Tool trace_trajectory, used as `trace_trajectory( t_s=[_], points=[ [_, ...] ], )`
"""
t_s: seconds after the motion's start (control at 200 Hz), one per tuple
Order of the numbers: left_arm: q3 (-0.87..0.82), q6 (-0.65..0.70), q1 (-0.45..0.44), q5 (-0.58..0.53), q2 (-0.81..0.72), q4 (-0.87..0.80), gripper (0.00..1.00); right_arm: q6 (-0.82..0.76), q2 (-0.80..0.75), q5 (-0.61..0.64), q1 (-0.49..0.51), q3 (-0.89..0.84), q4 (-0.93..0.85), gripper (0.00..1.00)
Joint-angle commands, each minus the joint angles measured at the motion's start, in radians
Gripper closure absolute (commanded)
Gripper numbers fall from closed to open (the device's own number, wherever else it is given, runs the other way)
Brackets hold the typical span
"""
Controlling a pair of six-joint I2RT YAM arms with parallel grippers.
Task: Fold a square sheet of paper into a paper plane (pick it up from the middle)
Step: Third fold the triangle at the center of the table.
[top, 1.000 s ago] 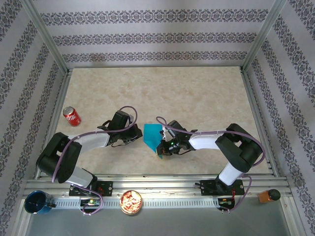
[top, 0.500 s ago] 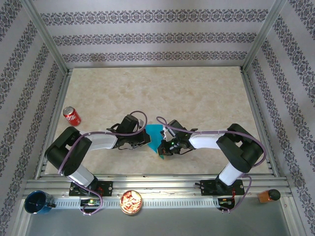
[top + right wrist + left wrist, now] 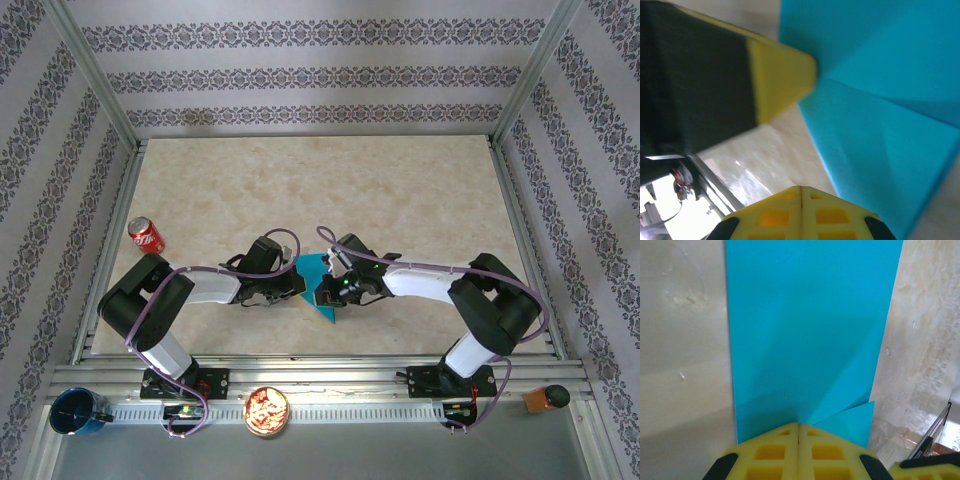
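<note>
"Any writing you can read?"

"The red can (image 3: 146, 236) has white lettering, but it's too small to read. The folded turquoise paper (image 3: 313, 270) lies well to the right of that can."

"Tools?"

"The left tool (image 3: 798, 426) and right tool (image 3: 801, 189) are both clenched at the paper. I can't tell if either pinches it."

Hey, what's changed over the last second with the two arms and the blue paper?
The left gripper shifted a little to the right, its shut fingers at the left edge of the square sheet of paper. The right gripper, also shut, shifted slightly left at the paper, whose folded point now aims toward the near edge. The soda can stayed put.
</note>
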Motion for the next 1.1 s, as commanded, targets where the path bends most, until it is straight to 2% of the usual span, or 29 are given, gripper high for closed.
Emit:
trace_trajectory(
  t_s=[0.0, 0.305, 0.5, 0.665, 0.964, 1.094],
  points=[
    [-0.029, 0.016, -0.006, -0.027, 0.02, -0.044, 1.0, 0.034, 0.057, 0.025, 0.013, 0.036, 0.021, 0.93],
    [-0.027, 0.022, -0.006, -0.036, 0.018, -0.049, 1.0, 0.047, 0.143, 0.058, 0.023, 0.029, 0.043, 0.93],
    [-0.036, 0.02, -0.006, -0.041, 0.026, -0.045, 1.0, 0.041, 0.07, 0.068, 0.032, -0.025, -0.001, 0.92],
    [-0.032, 0.021, -0.006, -0.037, 0.037, -0.053, 1.0, 0.05, 0.036, 0.043, 0.032, 0.002, 0.05, 0.92],
    [-0.029, 0.02, -0.006, -0.035, 0.048, -0.049, 1.0, 0.058, 0.152, 0.054, 0.029, 0.034, 0.099, 0.91],
    [-0.032, 0.02, -0.005, -0.041, 0.05, -0.054, 1.0, 0.057, 0.137, 0.057, 0.03, -0.014, 0.1, 0.9]
  ],
)
